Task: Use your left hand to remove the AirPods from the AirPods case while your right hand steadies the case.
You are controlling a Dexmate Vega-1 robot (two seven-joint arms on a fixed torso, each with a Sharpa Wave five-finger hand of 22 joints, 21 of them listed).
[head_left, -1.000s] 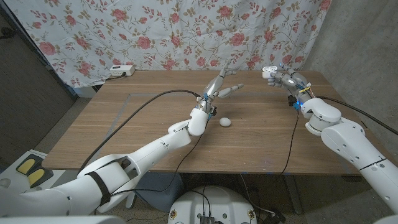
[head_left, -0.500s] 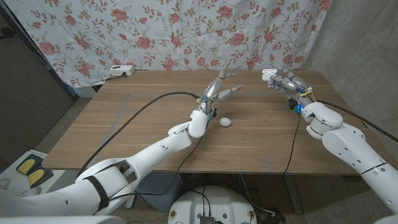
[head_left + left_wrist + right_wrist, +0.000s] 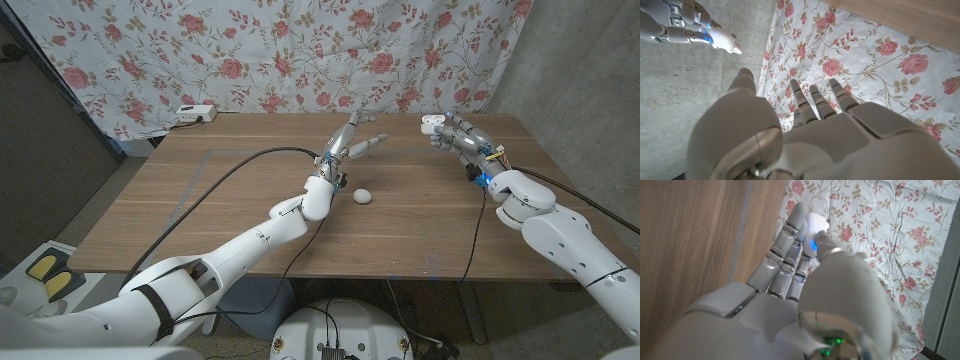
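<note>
My right hand (image 3: pixel 456 131) holds the white AirPods case (image 3: pixel 432 120) above the table's far right part. In the right wrist view the AirPods case (image 3: pixel 816 225) sits pinched between the thumb and fingertips of my right hand (image 3: pixel 800 285). I cannot tell whether its lid is up. My left hand (image 3: pixel 352 141) hangs over the table's middle with fingers spread and nothing in them, a good hand's width to the left of the case. The left wrist view shows my left hand (image 3: pixel 810 125) with the right hand (image 3: pixel 685 27) and the case (image 3: pixel 728 43) beyond it.
A small white rounded object (image 3: pixel 362 196) lies on the wooden table (image 3: pixel 200 210) just in front of my left hand. A white power strip (image 3: pixel 195 114) sits at the far left edge, by the flowered cloth (image 3: pixel 250 50). A black cable (image 3: pixel 230 170) runs along my left arm.
My right forearm has swung a little outward and down, and the case in that hand has sunk slightly. My left hand has hardly moved.
</note>
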